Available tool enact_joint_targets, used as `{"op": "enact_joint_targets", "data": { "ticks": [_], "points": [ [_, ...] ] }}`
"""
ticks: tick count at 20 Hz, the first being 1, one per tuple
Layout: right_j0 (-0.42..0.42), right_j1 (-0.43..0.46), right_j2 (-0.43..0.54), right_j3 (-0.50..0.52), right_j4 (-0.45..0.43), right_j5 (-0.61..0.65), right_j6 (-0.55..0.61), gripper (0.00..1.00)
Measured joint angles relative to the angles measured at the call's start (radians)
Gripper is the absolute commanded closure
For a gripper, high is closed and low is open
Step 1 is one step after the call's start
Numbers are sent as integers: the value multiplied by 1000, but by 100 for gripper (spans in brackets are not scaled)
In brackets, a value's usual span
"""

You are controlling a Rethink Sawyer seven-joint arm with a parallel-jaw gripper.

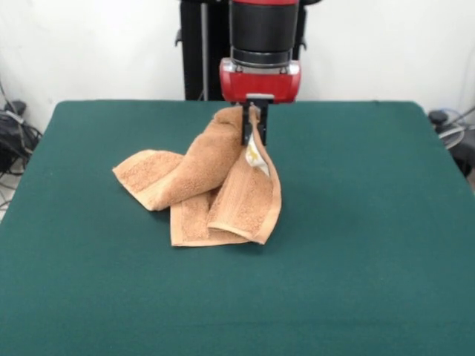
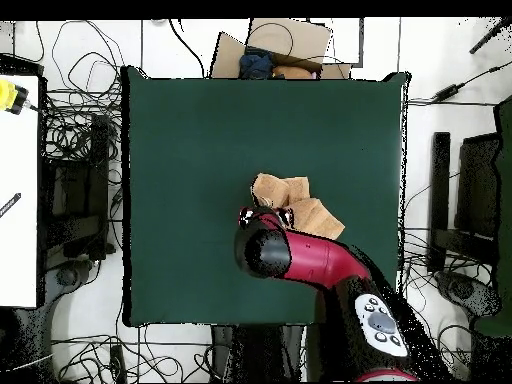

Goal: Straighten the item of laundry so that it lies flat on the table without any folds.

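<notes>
Towel [image 1: 215, 185]: bunched, folded, mid-table [image 1: 356, 259]. Gripper [image 1: 254, 122] at its 12 o'clock corner; front shows me jaws clamped on it, overhead shows them at end of arm [image 2: 300, 258].

Green table [image 1: 371, 222] under crumpled towel [image 1: 200, 185]
</notes>
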Motion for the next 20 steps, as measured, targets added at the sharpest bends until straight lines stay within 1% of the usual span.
{"op": "enact_joint_targets", "data": {
  "ticks": [9, 17, 20],
  "points": [
    [71, 37, -46, 1, 52, -98, 0, 100],
    [102, 67, -55, 5, 87, -157, 0, 100],
    [107, 73, -55, 5, 94, -158, 0, 100]
  ]
}}
